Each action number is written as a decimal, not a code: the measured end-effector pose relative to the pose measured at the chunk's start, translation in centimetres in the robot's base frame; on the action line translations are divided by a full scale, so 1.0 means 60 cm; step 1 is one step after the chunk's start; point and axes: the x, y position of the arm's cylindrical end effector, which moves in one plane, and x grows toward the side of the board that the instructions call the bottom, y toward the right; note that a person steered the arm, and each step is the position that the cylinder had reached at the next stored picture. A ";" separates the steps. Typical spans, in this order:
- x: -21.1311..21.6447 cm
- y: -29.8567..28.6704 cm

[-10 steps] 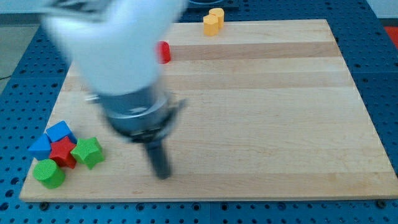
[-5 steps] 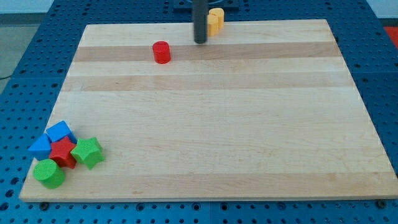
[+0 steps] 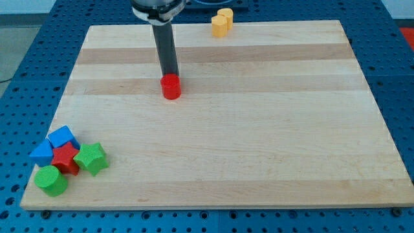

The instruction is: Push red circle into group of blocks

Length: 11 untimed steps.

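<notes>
The red circle [image 3: 171, 87] lies on the wooden board [image 3: 259, 129], left of centre in the upper half. My tip [image 3: 170, 74] stands right at the circle's top edge, touching it from the view's top side. The group of blocks sits at the board's bottom left corner: two blue blocks [image 3: 63, 137] [image 3: 41, 153], a red star [image 3: 65, 158], a green star [image 3: 91, 158] and a green circle [image 3: 51, 180], all packed together. The red circle is far from that group, up and to the right of it.
A yellow block [image 3: 222, 22] sits at the board's top edge, right of my rod. The board lies on a blue perforated table [image 3: 19, 77].
My tip moved from beside the yellow block to just above the red circle. The red circle has slid toward the view's bottom by about fifty pixels.
</notes>
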 end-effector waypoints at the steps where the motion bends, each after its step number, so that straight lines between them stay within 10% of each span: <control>1: 0.044 0.019; 11: 0.334 -0.074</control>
